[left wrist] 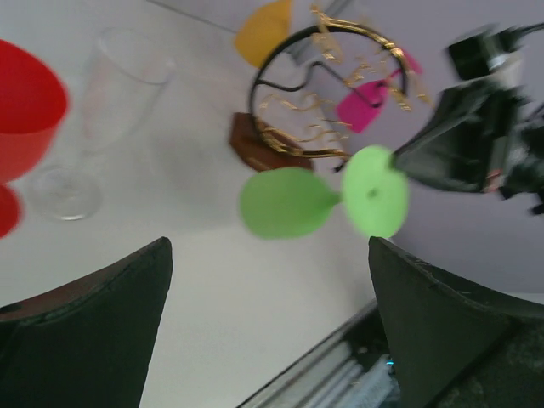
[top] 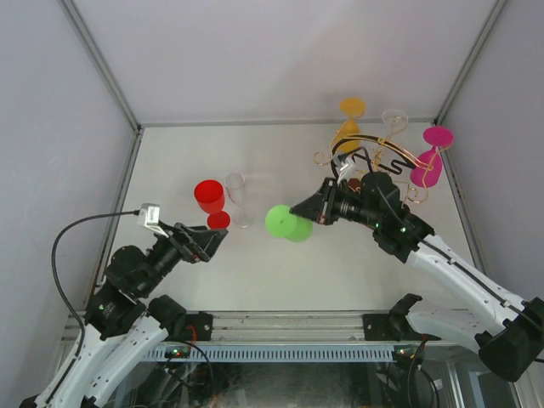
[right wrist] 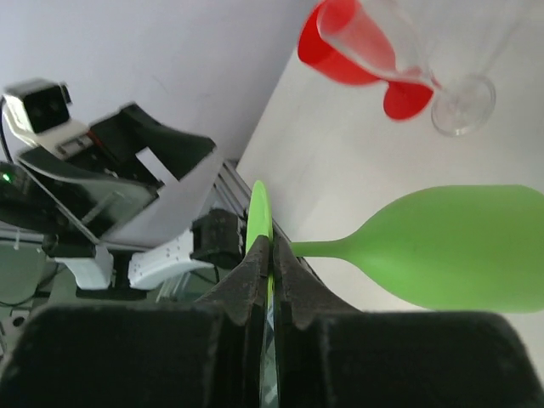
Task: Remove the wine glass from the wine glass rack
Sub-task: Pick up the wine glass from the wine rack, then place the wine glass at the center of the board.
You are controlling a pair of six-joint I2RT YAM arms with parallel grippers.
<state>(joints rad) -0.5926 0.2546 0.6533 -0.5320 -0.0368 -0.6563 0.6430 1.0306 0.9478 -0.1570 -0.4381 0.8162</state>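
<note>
Near the frame's middle, apart from the wine glass rack point(top: 367, 158) at upper right, the right tool point(top: 299, 210) pinches the foot of the green wine glass point(top: 286, 223), so handing it to the left tool seems next; the left tool point(top: 212, 240) is spread wide, holding nothing

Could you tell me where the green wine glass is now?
In the top view, the green plastic wine glass is upside down near mid-table, its foot pinched by the right gripper, between the clear flute and the gold-wire rack.

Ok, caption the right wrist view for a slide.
Right gripper pinching the green wine glass by its foot, bowl hanging down over the table.
</note>
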